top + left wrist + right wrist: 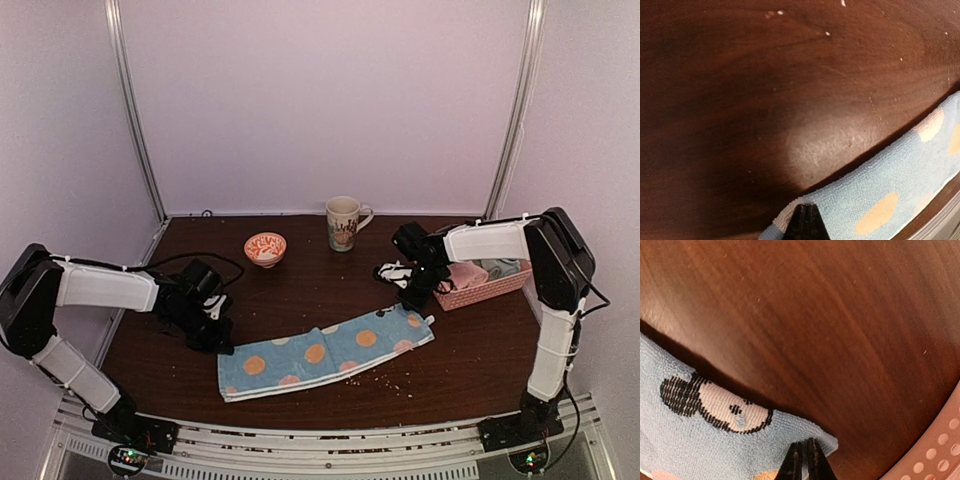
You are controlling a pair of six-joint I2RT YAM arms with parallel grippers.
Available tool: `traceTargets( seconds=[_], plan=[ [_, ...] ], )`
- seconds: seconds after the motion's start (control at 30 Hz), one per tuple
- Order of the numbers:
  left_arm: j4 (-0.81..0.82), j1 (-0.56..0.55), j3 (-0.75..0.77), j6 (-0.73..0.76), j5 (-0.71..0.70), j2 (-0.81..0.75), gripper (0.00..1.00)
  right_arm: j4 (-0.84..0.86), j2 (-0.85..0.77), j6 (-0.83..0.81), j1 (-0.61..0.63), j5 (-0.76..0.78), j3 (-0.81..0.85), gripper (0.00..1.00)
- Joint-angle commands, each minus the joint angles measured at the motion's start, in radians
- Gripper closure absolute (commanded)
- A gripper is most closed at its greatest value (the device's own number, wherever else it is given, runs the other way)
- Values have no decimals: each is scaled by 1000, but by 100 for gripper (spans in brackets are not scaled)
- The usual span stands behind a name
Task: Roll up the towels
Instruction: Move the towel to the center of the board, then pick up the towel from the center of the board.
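On the brown wooden desk (300, 285), pinches the light blue orange-dotted cloth towel (325, 352) at both ends, left claw (224, 346) and right claw (414, 304) each clamped on it.

Left end effector (805, 219) closed, low; right end effector (804, 456) closed, low.

I find no readable text, brand or number in any view. The print on the mug (343, 222) is too small to make out; the towel (330, 352) bears only spots and a black-and-white figure.
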Motion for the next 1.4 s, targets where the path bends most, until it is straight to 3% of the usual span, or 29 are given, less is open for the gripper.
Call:
traceTargets(
  seconds=[0.0,0.3,0.4,0.5,0.63,0.73,1.0,1.37],
  plan=[
    [-59,70,-48,-5,-201,31,100,35,76,62,8,100,85,93],
    [-50,138,-10,48,-183,-42,100,-21,285,106,9,14,448,91],
    [-63,139,41,77,-176,-68,100,-63,291,126,8,14,540,85],
    [-77,138,102,123,-188,-108,99,-49,233,147,6,26,518,77],
    [-59,139,162,215,-216,-151,83,-60,174,170,1,18,459,72],
    [-37,139,183,284,-234,-159,79,-114,175,180,-4,12,449,72],
    [39,140,141,363,-295,-158,79,-156,188,173,-13,47,398,71],
    [53,138,134,388,-307,-127,80,-200,249,180,-21,4,439,61]
  ],
)
